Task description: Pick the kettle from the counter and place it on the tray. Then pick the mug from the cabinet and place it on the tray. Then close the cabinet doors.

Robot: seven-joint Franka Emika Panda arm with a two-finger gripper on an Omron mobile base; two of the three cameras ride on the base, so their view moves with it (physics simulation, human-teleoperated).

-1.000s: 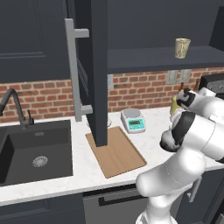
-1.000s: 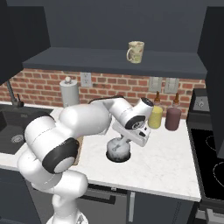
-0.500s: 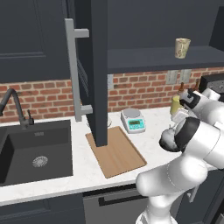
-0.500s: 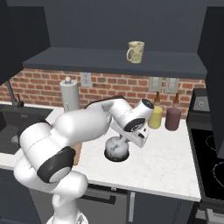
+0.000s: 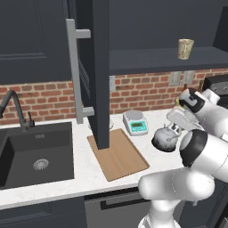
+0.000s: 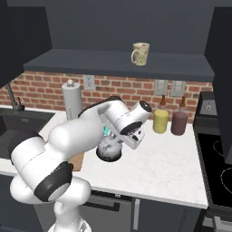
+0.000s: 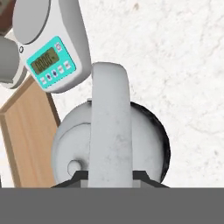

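Kettle (image 7: pixel 109 144) handle between jaws, close-up

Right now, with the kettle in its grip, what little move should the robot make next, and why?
Probably carry the kettle sideways toward the sink until it hangs over the wooden tray, then lower it. The gripper is shut on the kettle's handle, the kettle looks lifted off the counter beside the kitchen scale, and the tray lies just past that scale with bare room on it.
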